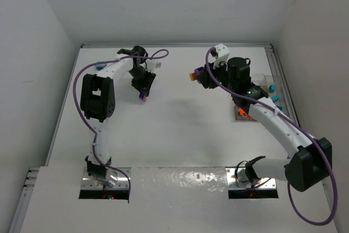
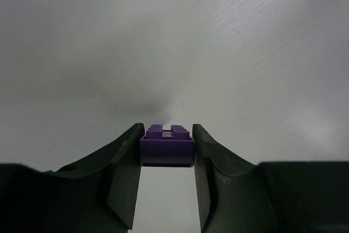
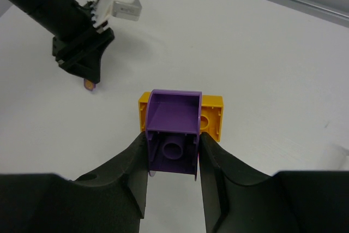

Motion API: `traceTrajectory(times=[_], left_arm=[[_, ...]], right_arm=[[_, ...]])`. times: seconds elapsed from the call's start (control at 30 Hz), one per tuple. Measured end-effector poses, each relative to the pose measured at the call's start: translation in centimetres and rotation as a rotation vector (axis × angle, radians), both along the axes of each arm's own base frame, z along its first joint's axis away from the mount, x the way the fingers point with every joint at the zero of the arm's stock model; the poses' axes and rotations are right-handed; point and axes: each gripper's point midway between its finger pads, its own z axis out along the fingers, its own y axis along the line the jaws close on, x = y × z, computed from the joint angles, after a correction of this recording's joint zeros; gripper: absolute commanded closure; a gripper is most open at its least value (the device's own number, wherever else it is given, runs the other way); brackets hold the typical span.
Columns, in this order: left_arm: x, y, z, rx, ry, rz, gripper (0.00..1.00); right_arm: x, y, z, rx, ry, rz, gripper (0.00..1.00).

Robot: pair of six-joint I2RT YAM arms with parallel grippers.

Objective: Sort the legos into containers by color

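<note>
Left end effector (image 2: 167, 137) grips purple brick (image 2: 167, 150), right end effector (image 3: 173, 143) purple-yellow pair (image 3: 175, 114), clearest wrist-side.

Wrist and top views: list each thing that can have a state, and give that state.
left gripper: shut on the purple lego.
purple lego: clamped in the left gripper.
right gripper: shut on the hollow purple piece.
hollow purple piece: held, open underside facing the wrist camera.
yellow lego: appears joined to the hollow purple piece, outside the grip.
containers: partly hidden under the right arm.
</note>
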Motion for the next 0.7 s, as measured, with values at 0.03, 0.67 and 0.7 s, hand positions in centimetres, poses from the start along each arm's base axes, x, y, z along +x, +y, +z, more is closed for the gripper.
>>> traceTrajectory(times=[0.03, 0.67, 0.7], left_arm=[[0.3, -0.4, 0.3, -0.018, -0.016, 0.003, 1.0], [11.6, -18.0, 15.5, -0.403, -0.622, -0.096, 1.0], [11.7, -19.8, 16.1, -0.439, -0.656, -0.109, 1.0]], right_arm=[[0.0, -0.3, 0.0, -0.006, -0.001, -0.013, 1.0], [-1.2, -10.5, 7.7, -0.121, -0.182, -0.483, 1.0], [-1.8, -11.5, 8.5, -0.121, -0.203, -0.52, 1.0]])
